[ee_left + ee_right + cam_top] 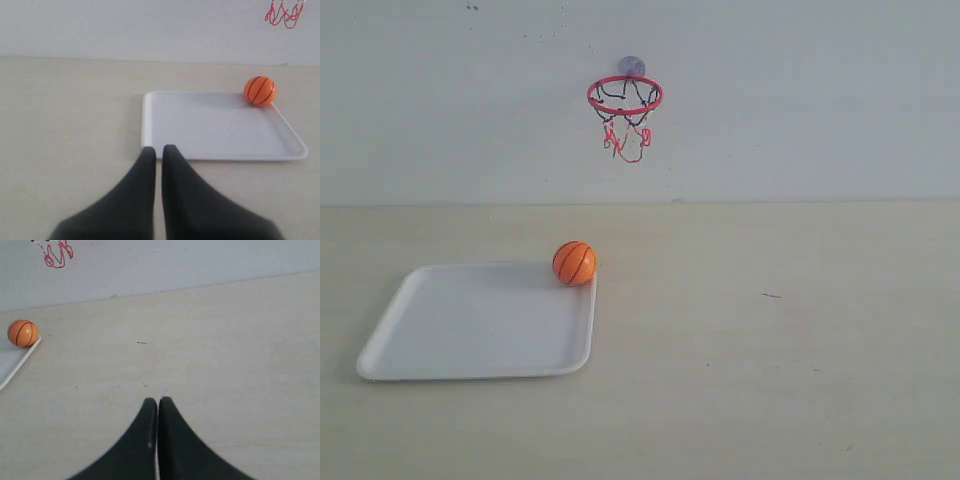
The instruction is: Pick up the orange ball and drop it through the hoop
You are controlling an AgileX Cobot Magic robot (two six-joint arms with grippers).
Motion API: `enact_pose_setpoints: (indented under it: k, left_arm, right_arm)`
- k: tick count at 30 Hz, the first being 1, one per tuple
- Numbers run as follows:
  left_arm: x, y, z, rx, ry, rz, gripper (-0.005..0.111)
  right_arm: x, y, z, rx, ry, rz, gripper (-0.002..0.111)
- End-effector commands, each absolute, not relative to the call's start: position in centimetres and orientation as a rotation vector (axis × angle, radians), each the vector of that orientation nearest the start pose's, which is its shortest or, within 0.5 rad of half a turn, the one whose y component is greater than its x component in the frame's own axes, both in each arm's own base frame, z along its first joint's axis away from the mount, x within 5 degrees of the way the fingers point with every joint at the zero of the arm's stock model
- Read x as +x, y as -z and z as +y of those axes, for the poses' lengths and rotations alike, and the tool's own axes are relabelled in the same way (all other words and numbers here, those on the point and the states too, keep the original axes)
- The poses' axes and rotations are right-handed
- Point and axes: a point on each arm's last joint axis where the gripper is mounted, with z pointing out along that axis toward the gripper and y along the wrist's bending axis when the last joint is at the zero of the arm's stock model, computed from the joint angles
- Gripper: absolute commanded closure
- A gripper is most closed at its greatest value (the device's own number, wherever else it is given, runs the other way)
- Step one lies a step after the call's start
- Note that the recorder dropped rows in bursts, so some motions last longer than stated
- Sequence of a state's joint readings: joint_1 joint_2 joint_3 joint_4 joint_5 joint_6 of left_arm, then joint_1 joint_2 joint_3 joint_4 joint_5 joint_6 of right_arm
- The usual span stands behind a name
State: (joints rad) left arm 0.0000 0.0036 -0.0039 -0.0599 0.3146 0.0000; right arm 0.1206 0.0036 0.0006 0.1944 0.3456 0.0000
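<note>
The orange ball [574,263] rests at the far right corner of a white tray [470,330] on the table; it also shows as the ball [260,90] in the left wrist view and the ball [22,333] in the right wrist view. The hoop [625,95] with its red ring and string net is stuck to the wall above and behind the ball. Only the net's lower end [284,14] [57,255] appears in the wrist views. My left gripper [159,149] is shut and empty, above the table and well short of the tray. My right gripper [158,400] is shut and empty over bare table. Neither arm appears in the exterior view.
The white tray [220,145] is shallow with a raised rim. The beige table [780,340] runs back to a pale wall [800,100].
</note>
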Motion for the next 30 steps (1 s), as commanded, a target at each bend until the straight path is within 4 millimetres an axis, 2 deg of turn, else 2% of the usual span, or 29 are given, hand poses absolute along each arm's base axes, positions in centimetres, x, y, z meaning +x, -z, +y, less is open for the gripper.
enact_pose_setpoints:
  k: [1,9,14,18,19,23,26,27,28,30]
  left_arm:
    - [5.4,-18.5,-0.2,-0.045,0.064,1.798,0.103]
    - [5.5,-18.7,0.0,-0.017,0.021,1.774,0.103]
    - [5.6,-19.7,0.1,0.039,-0.053,1.658,0.103]
    - [5.5,-21.9,0.0,0.044,-0.045,1.415,0.103]
    - [5.3,-23.0,-0.1,0.047,-0.041,1.298,0.103]
    - [4.3,-25.4,-0.3,0.053,-0.032,1.009,0.103]
    - [3.6,-26.3,-0.3,0.055,-0.028,0.881,0.103]
    - [3.7,-26.1,-0.3,0.050,-0.026,0.911,0.103]
    - [4.2,-25.5,-0.2,0.045,-0.027,1.005,0.103]
    - [4.9,-25.8,-0.1,0.029,-0.025,1.203,0.103]
  right_arm:
    - [5.3,-18.4,1.2,0.008,-0.273,1.820,0.109]
    - [5.3,-18.4,1.2,0.008,-0.273,1.820,0.109]
    - [5.3,-18.4,1.2,0.008,-0.273,1.820,0.109]
    - [5.3,-18.4,1.2,0.008,-0.273,1.820,0.109]
    - [5.3,-18.4,1.2,0.008,-0.273,1.820,0.109]
    - [5.3,-18.4,1.2,0.008,-0.273,1.820,0.109]
    - [5.3,-18.4,1.2,0.008,-0.273,1.820,0.109]
    - [5.3,-18.4,1.2,0.008,-0.273,1.820,0.109]
    - [5.3,-18.4,1.2,0.008,-0.273,1.820,0.109]
    - [5.3,-18.4,1.2,0.008,-0.273,1.820,0.109]
